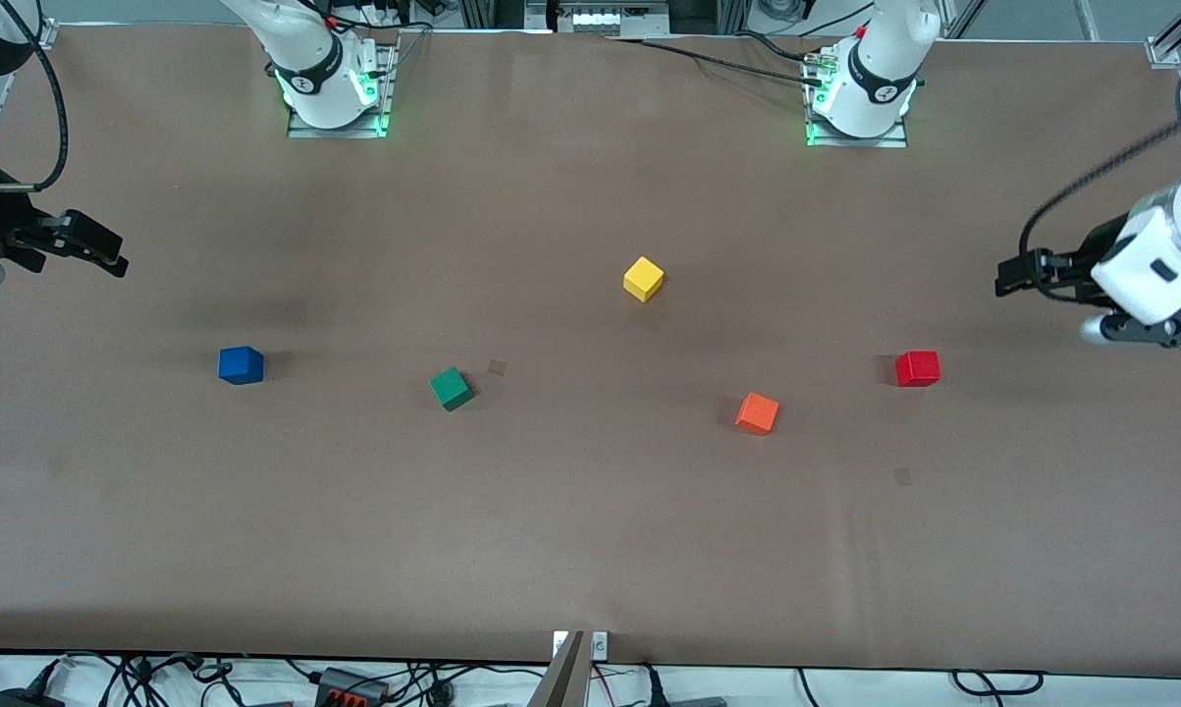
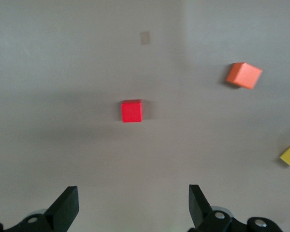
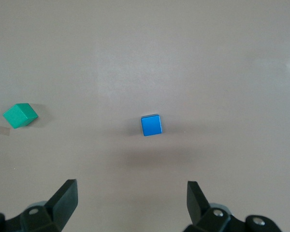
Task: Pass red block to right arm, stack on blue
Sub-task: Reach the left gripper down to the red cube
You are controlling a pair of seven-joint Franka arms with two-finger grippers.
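Note:
The red block (image 1: 917, 368) rests on the brown table toward the left arm's end, and the left wrist view shows it (image 2: 132, 110) lying apart from the fingers. My left gripper (image 1: 1007, 280) hovers over bare table near that end, open and empty (image 2: 133, 191). The blue block (image 1: 241, 364) sits toward the right arm's end; in the right wrist view it (image 3: 151, 125) lies ahead of the open jaws. My right gripper (image 1: 109, 257) hangs over the table at that end, open with nothing in it (image 3: 131, 186).
A green cube (image 1: 451, 388) lies between the blue block and the table's middle. A yellow cube (image 1: 643, 279) sits near the middle. An orange cube (image 1: 757, 412) lies beside the red block, slightly nearer the front camera. Both arm bases stand along the table's back edge.

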